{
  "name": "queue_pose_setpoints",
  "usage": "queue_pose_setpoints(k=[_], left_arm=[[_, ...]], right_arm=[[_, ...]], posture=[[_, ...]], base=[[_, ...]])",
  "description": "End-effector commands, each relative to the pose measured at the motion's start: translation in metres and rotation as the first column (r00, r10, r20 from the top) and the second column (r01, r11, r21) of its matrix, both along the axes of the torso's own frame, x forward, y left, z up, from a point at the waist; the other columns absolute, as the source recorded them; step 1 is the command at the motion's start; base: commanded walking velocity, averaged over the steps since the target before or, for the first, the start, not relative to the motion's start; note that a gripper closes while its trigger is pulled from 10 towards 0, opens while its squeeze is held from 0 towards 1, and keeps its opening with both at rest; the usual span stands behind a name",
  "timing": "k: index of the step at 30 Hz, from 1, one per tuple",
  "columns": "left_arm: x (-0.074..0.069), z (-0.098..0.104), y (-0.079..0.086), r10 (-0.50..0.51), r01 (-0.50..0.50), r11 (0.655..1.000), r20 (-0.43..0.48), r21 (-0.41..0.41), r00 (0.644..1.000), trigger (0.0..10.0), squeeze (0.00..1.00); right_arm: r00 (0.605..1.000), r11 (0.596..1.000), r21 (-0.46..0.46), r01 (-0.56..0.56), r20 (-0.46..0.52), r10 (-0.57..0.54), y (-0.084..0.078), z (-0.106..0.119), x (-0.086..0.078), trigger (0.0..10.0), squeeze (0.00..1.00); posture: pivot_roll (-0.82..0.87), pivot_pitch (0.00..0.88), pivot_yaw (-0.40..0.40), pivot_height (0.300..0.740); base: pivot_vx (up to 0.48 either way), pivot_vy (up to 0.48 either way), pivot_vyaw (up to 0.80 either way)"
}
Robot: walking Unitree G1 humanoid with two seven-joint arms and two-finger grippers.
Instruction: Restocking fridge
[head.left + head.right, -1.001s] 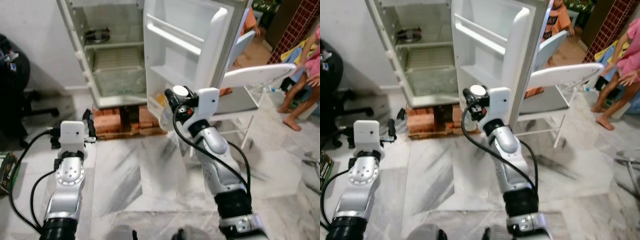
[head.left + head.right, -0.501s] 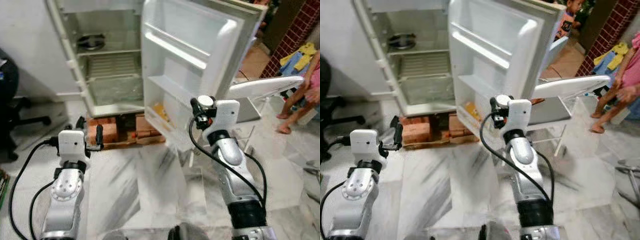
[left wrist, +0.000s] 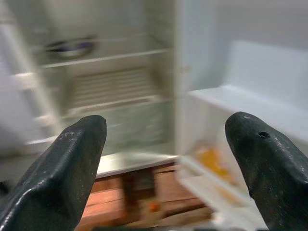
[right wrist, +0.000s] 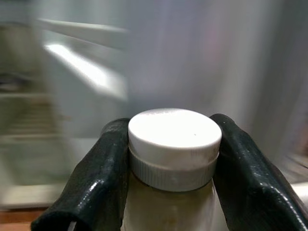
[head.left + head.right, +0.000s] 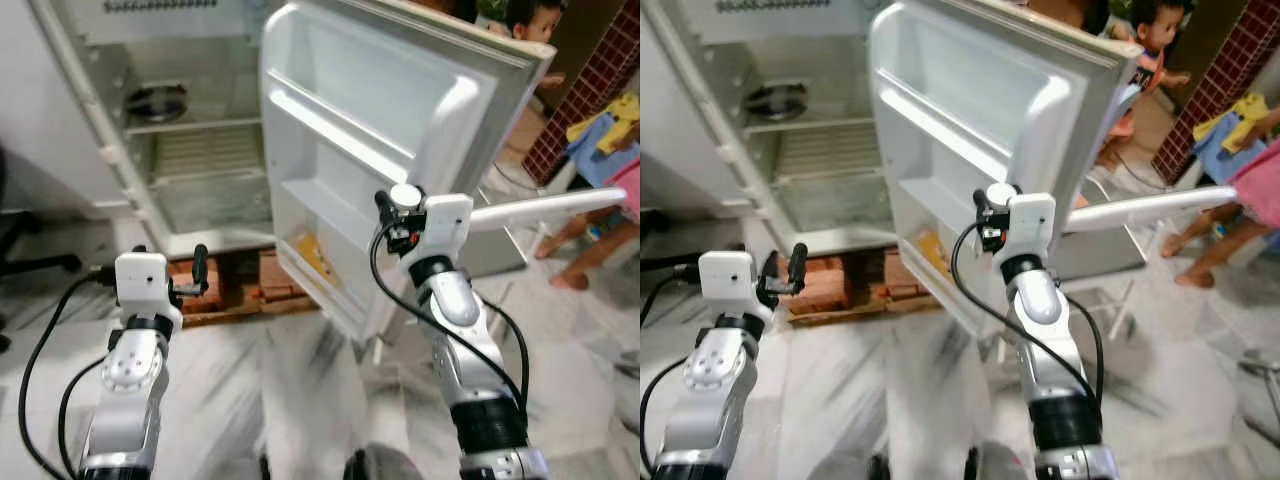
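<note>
Before open fridge door (image 5: 390, 120): right claw (image 4: 166, 163) clamped on white-capped bottle (image 4: 171, 144); left claw (image 3: 163, 159) spread wide, empty, facing fridge shelves (image 3: 106, 86).

One fridge (image 5: 180, 160) is standing open, with one door (image 5: 380, 150) swinging out beside its cabinet. Two claws are showing in front of the fridge: the left claw (image 5: 170, 275) and the right claw (image 4: 168, 168). One bottle (image 4: 173, 144) with one white cap is sitting in the right claw. One orange item (image 5: 318, 258) is lying in the door's lowest shelf.
</note>
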State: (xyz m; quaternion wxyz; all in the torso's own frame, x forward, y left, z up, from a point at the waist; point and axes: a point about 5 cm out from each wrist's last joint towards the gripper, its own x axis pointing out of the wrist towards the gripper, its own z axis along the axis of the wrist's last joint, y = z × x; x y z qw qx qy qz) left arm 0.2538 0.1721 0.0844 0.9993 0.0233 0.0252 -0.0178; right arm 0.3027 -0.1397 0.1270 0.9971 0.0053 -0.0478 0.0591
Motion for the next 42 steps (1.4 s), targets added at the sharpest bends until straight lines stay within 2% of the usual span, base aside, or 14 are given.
queue_pose_setpoints(k=[1, 17, 18, 20, 23, 29, 35, 42], left_arm=[[-0.001, 0.004, 0.011, 0.023, -0.023, 0.999, 0.009, 0.024, 1.000, 10.0, 0.00], [0.003, 0.004, 0.009, 0.009, -0.008, 1.000, -0.010, 0.018, 1.000, 10.0, 0.00], [0.004, 0.003, 0.009, 0.028, -0.026, 0.998, -0.019, 0.061, 0.999, 10.0, 0.00], [0.005, 0.000, 0.006, 0.016, -0.014, 0.996, -0.031, 0.088, 0.999, 10.0, 0.00], [0.008, 0.002, 0.003, 0.004, -0.003, 0.998, -0.026, 0.059, 1.000, 10.0, 0.00], [0.010, 0.001, 0.002, 0.001, 0.002, 0.996, -0.034, 0.088, 0.999, 10.0, 0.00], [0.008, -0.005, -0.002, 0.012, -0.002, 0.988, -0.064, 0.154, 0.998, 10.0, 0.00], [0.011, -0.006, -0.005, 0.012, 0.001, 0.987, -0.076, 0.162, 0.997, 10.0, 0.00]], right_arm=[[0.996, 1.000, 0.017, -0.010, 0.088, 0.008, 0.006, 0.020, 0.004, 10.0, 0.00], [0.996, 1.000, 0.016, -0.005, 0.094, 0.004, 0.006, 0.022, 0.010, 10.0, 0.00], [0.995, 1.000, 0.014, 0.000, 0.096, -0.001, 0.005, 0.022, 0.010, 10.0, 0.00], [0.995, 1.000, 0.015, 0.002, 0.096, -0.004, 0.005, 0.022, 0.010, 10.0, 0.00], [0.995, 1.000, 0.011, 0.006, 0.100, -0.007, 0.005, 0.022, 0.011, 10.0, 0.00], [0.989, 0.997, -0.014, 0.075, 0.125, -0.073, -0.004, 0.027, 0.015, 10.0, 0.00], [0.984, 0.991, -0.017, 0.130, 0.127, -0.127, -0.013, 0.027, 0.012, 10.0, 0.00], [0.980, 0.988, -0.028, 0.153, 0.129, -0.149, -0.015, 0.026, 0.010, 10.0, 0.00]], posture=[[0.11, 0.075, -0.032, 0.740], [0.11, 0.064, -0.031, 0.740], [0.11, 0.064, -0.031, 0.740], [0.11, 0.062, -0.031, 0.740], [0.11, 0.061, -0.031, 0.740], [0.11, 0.061, -0.027, 0.740], [0.11, 0.063, -0.023, 0.740], [0.10, 0.062, -0.017, 0.740]], base=[[0.281, 0.390, 0.00], [0.266, 0.399, 0.00], [0.274, 0.296, 0.00], [0.000, 0.000, 0.00], [0.000, 0.000, 0.00], [0.000, 0.000, 0.00], [0.000, 0.000, 0.00], [-0.110, -0.369, 0.00]])
